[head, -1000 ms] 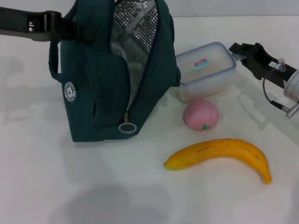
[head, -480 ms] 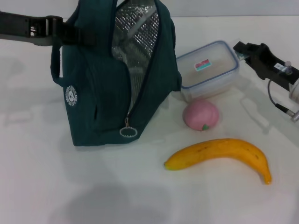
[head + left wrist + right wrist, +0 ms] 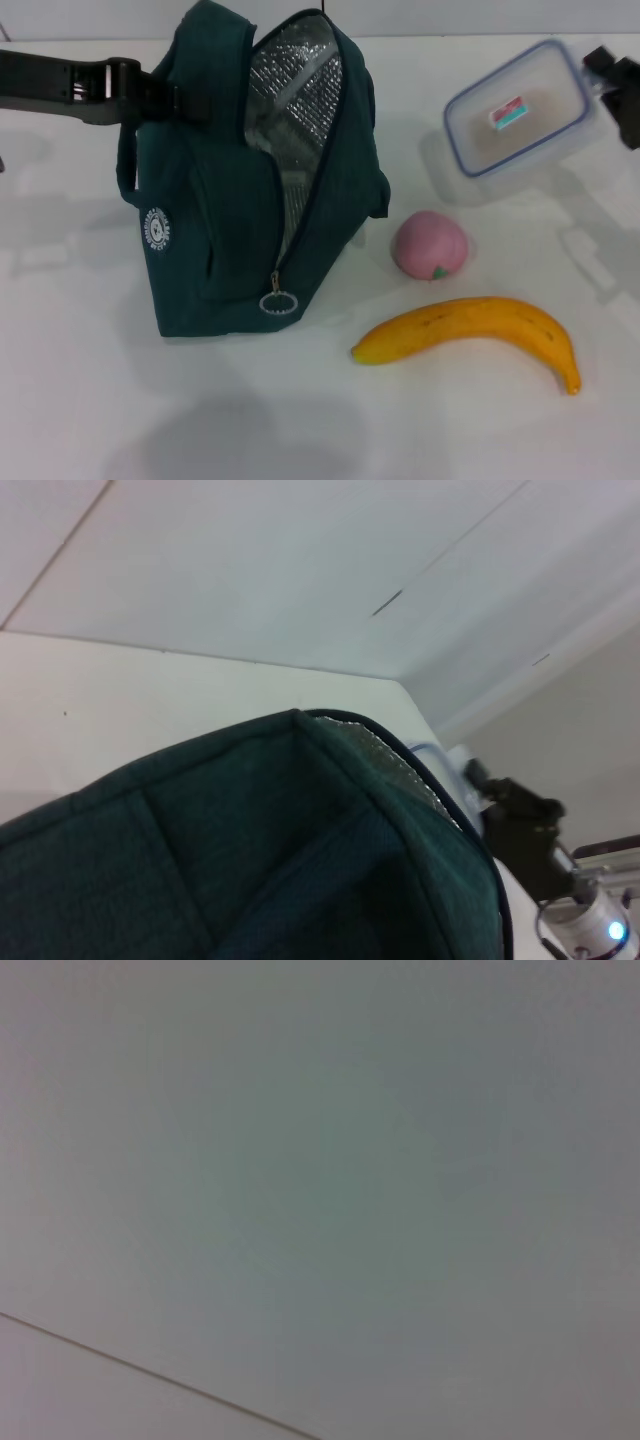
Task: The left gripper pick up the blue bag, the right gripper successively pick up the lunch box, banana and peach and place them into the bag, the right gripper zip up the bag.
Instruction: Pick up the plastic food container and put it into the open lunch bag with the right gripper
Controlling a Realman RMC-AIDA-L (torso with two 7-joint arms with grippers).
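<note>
The blue bag stands upright at the left of the table, its zipper open and the foil lining showing. My left gripper is shut on the bag's upper left side by a handle. The lunch box hangs tilted in the air at the upper right, with my right gripper shut on its right end. On the table lie the peach and, nearer the front, the banana. The left wrist view shows the bag's top and the right gripper beyond it.
The ring zipper pull hangs low on the bag's front. White table stretches in front of the bag and the fruit. The right wrist view shows only a plain pale surface.
The right gripper has lifted the lunch box off the table, up and to the right, tilting it. The bag has shifted slightly down and the left arm with it.
</note>
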